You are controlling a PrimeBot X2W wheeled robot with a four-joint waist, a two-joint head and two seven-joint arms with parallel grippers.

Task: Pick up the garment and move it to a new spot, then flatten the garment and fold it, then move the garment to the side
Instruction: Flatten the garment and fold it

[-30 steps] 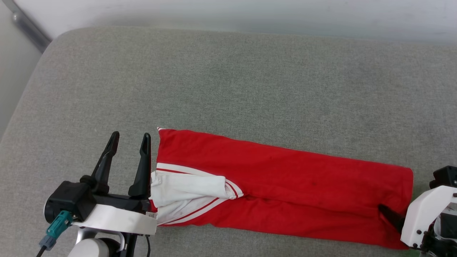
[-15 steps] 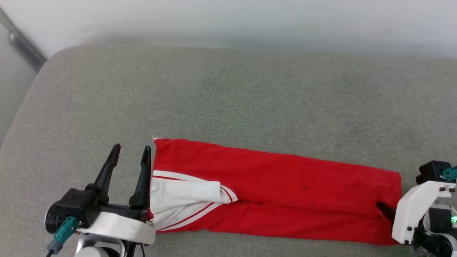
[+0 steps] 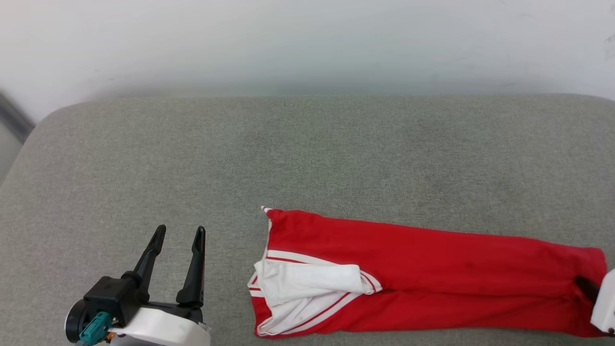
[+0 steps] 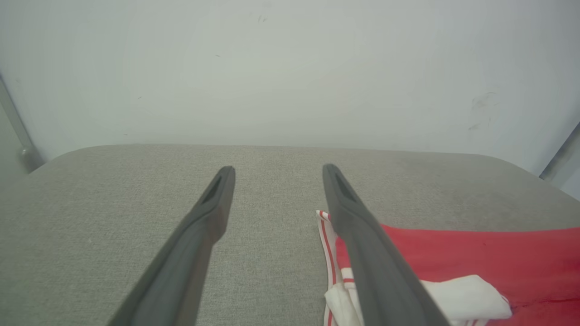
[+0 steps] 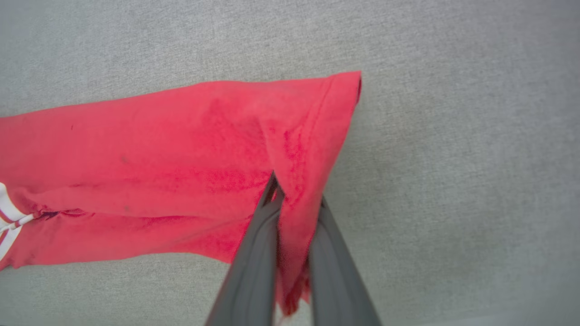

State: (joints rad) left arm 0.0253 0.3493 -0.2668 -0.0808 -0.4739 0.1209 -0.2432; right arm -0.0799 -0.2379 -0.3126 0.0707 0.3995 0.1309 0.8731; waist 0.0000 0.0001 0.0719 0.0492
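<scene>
My right gripper [image 5: 295, 199] was clenched on the red basketball shirt [image 3: 432, 269], with its two dark fingers [image 5: 253, 253] pinching a fold of the thin red cloth at the hem end. In the right wrist view, the fabric rose into a puckered ridge between the fingers, and a scrap of it hung down between them. The hem corner [image 5: 349, 86] beyond the grip didn't lie flat on the grey upholstered surface [image 3: 307, 158].

The shirt lay on that surface as a long, narrow folded strip. In the head view it ran from near the middle of the lower part across to the right edge, where one dark finger [image 3: 585, 287] of my right gripper met it. At its other end a white sleeve [image 3: 307, 281] was folded over the red, bordered by red-and-white striped trim [image 3: 265, 226]. I couldn't see the print.

My left gripper [image 3: 180, 229] stood released, with its fingers spread wide and nothing between them. It hovered to the left of the sleeve end and clear of it, and bare grey upholstery showed between the two. In the left wrist view, its fingers [image 4: 213, 213] pointed toward the pale wall [image 4: 290, 68] behind the surface.
</scene>
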